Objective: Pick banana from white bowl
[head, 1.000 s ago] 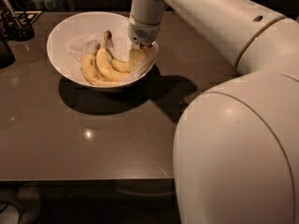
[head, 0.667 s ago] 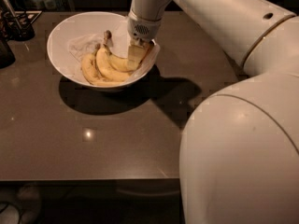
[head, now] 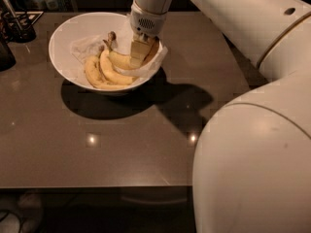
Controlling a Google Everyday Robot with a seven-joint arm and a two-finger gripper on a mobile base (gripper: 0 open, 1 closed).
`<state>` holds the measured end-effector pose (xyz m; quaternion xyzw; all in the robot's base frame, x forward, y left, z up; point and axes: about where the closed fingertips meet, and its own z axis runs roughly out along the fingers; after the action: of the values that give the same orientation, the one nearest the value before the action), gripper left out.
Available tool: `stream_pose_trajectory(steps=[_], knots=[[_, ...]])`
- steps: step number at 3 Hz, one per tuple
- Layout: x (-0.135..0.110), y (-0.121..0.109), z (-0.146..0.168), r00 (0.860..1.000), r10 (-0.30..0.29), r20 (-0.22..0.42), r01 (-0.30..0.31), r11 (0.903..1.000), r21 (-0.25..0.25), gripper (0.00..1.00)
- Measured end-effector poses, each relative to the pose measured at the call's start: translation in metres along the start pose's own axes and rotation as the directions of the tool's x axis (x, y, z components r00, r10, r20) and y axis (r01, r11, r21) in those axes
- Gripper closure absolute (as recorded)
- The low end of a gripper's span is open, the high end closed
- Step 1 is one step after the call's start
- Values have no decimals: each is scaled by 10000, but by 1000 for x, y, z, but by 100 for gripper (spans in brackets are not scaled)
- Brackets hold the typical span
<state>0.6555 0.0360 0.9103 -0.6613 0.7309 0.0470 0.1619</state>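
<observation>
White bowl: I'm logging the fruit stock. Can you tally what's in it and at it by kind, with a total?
Bananas: 3, one loose banana and a joined pair
Paper: 1, crumpled, lining the bowl
Bowl: 1
Pincer: 1, down inside the bowl at the loose banana
Total: 6

The arm [head: 228, 13] is clad in smooth, glossy off-white casing, thick and rounded, with a thin dark seam [head: 278, 40] curving between two of its segments and one small dark oval hole [head: 290, 11] near the upper right. A large bulbous white shell [head: 252, 169] fills the lower right. The wrist [head: 146, 19] is a short white cylinder bearing a patch of tiny dark perforations like a speaker grille. Below it the claw [head: 138, 51], blocky and pale tan, sits inside the white bowl [head: 65, 30] at its right side.
</observation>
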Motion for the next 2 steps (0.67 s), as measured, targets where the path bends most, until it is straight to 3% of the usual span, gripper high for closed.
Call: stream_pose_trajectory(steps=[2], knots=[[-6, 12, -27, 9982, -252, 551, 245, 9996, 131, 100]])
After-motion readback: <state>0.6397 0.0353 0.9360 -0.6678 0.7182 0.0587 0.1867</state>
